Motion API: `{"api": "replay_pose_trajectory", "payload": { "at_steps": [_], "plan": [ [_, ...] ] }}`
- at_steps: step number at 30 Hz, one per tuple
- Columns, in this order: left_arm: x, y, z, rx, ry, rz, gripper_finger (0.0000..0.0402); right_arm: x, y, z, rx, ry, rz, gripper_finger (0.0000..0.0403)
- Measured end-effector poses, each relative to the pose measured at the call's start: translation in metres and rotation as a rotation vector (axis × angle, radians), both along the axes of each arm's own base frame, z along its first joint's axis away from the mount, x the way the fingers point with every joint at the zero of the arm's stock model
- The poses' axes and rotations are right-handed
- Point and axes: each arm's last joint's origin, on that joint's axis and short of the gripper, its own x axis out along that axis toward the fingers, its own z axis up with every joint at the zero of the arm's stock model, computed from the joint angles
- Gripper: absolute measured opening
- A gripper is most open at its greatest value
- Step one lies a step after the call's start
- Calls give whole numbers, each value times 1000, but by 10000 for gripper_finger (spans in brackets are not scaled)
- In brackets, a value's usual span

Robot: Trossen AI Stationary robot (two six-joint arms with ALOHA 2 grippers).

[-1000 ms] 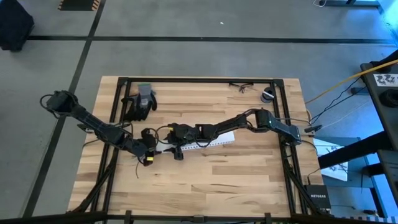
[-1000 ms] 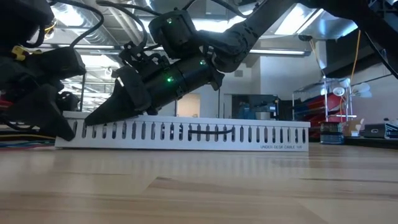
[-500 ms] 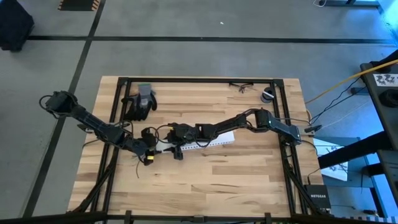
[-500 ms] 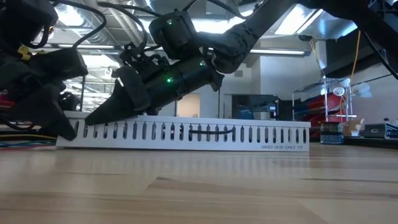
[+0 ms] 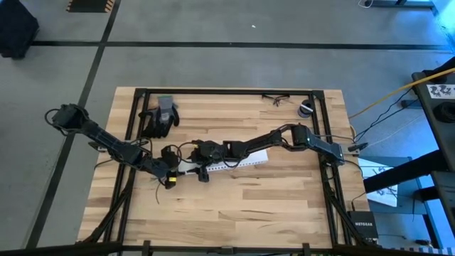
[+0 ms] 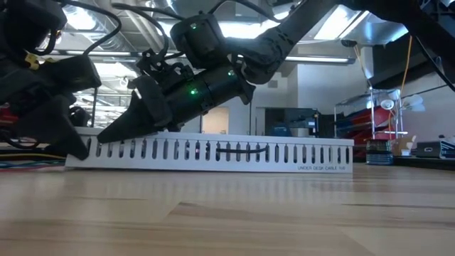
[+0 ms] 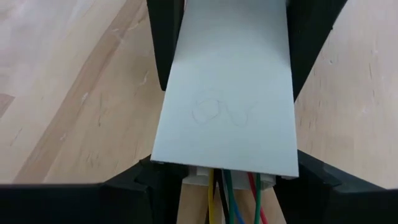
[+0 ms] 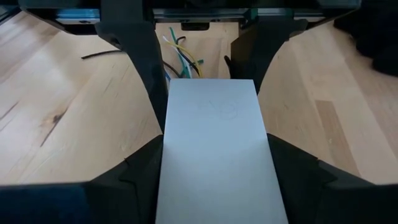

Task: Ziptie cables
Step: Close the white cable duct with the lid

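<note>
On the left-centre of the wooden bench (image 5: pixel 270 199), the left gripper (image 5: pixel 173 169) clamps the left end of the long white slotted plastic channel (image 6: pixel 213 151), its fingers (image 7: pixel 163 37) pressed on both sides. Thin coloured cables (image 7: pixel 233 202) emerge at that end. Just right, the right gripper (image 5: pixel 193 158) likewise grips the channel, fingers (image 8: pixel 140 50) flanking it. A thin black cable end lies nearby on the wood.
</note>
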Motion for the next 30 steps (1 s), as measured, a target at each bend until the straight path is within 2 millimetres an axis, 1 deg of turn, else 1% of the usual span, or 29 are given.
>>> {"api": "replay_pose_trajectory", "payload": {
  "at_steps": [2, 4, 7, 11, 15, 17, 20, 22, 24, 27, 30],
  "plan": [
    [0, 0, 0, -16, 1, 19, 208, 0, 0, 0, 3, 7, 7, 231],
    [0, 0, 0, -26, 4, 18, 208, 0, 0, 0, 5, 10, 12, 242],
    [2, -1, 2, -56, -7, 12, 208, 2, 0, 1, 13, -11, 19, 275],
    [1, -2, 1, -77, 18, -10, 208, 2, 0, 2, 27, 20, 33, 323],
    [-3, -2, 5, -129, 48, -37, 208, 3, 1, 8, -5, 77, 59, 349],
    [-5, -2, 9, -126, 93, -39, 208, 2, 1, 13, -27, 103, 73, 352],
    [-8, -1, 18, -112, 144, -45, 208, 3, 1, 28, -45, 83, 84, 350],
    [-10, 0, 21, -116, 139, -47, 208, 4, 1, 38, -51, 54, 80, 346],
    [-10, 0, 21, -118, 138, -43, 208, 3, 1, 45, -67, 35, 73, 341],
    [-10, 1, 18, -110, 151, -41, 210, 3, 0, 49, -91, 32, 61, 335],
    [-10, 3, 18, -138, 157, -17, 228, 3, 0, 54, -93, 43, 60, 332]
  ]
}}
